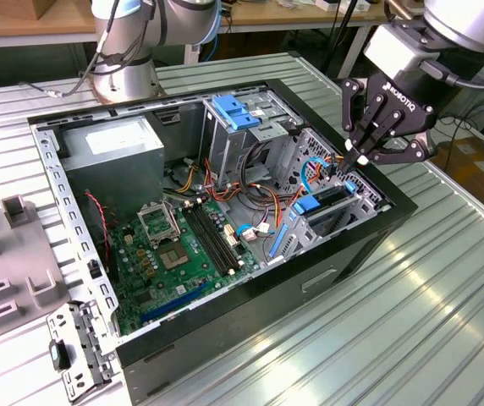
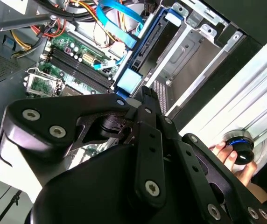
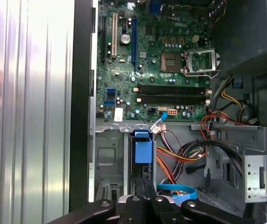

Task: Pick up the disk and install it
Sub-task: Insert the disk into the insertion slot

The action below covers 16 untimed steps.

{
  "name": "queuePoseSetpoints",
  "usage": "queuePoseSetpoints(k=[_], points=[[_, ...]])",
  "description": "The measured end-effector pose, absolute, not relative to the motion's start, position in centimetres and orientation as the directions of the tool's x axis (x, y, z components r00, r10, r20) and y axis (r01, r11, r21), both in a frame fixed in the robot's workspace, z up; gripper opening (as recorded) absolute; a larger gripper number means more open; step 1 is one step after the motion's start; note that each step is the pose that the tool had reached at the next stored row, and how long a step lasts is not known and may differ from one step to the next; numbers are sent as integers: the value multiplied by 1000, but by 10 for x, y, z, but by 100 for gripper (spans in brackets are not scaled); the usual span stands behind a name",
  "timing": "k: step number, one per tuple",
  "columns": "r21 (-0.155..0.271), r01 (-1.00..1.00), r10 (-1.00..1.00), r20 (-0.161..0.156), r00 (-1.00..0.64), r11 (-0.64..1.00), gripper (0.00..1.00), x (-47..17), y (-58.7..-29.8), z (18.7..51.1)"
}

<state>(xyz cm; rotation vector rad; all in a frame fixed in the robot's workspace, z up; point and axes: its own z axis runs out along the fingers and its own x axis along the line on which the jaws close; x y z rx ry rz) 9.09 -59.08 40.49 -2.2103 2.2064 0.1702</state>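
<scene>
The disk (image 1: 325, 201) stands on edge in the drive cage at the exterior view's right end of the open computer case, dark body with a light-blue carrier tab (image 1: 306, 204). That tab also appears in both wrist views (image 2: 128, 80) (image 3: 143, 148), just beyond the fingertips. My gripper (image 1: 362, 156) hangs right above the cage and the disk's upper edge, its black fingers (image 2: 145, 109) pressed together and shut. Nothing shows between them. Whether the tips touch the disk I cannot tell.
The case (image 1: 369, 245) lies open on a ribbed metal table (image 1: 445, 304), motherboard (image 1: 178, 249) and coloured cables (image 1: 255, 190) exposed. A broad blue latch piece (image 1: 235, 111) tops the far drive cage. A second arm's base (image 1: 128, 76) stands behind. A hand (image 2: 224, 153) rests beside a round black knob (image 2: 239, 148).
</scene>
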Motion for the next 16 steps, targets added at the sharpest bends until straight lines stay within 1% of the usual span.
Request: queuePoseSetpoints(k=[8, 16], points=[[67, -998, -997, -83, -1, -4, 11, 106, -591, 393], [67, -998, -997, -83, -1, -4, 11, 123, -591, 390]])
